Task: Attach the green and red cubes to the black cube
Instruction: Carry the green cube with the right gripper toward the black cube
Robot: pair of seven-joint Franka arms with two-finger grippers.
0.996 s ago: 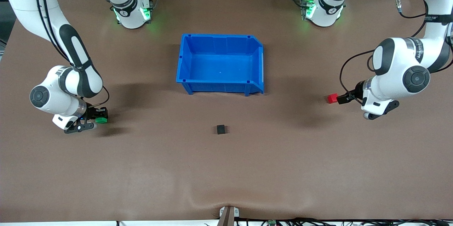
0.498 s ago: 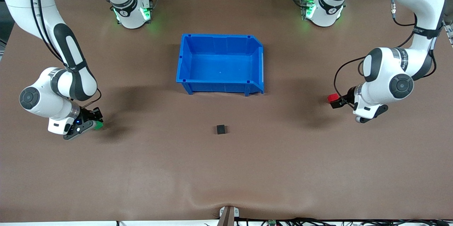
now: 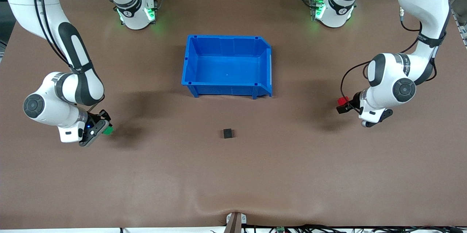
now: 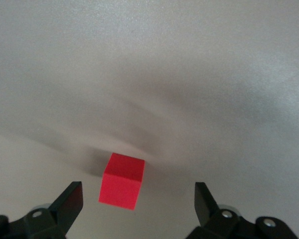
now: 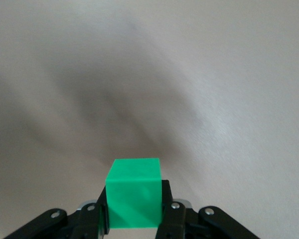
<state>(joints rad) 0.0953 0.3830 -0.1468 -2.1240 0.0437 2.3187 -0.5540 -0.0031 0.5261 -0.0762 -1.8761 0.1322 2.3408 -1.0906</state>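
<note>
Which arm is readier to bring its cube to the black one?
Right: right gripper fingers already clamp the small bright green cube. Left gripper is open above the small bright red cube.

The left end effector has moved over the red cube; the right end effector has turned.

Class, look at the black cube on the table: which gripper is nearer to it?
The left gripper, slightly, open above the red cube toward the left arm's end. The right gripper, shut on the green cube, is farther from the black cube.
</note>
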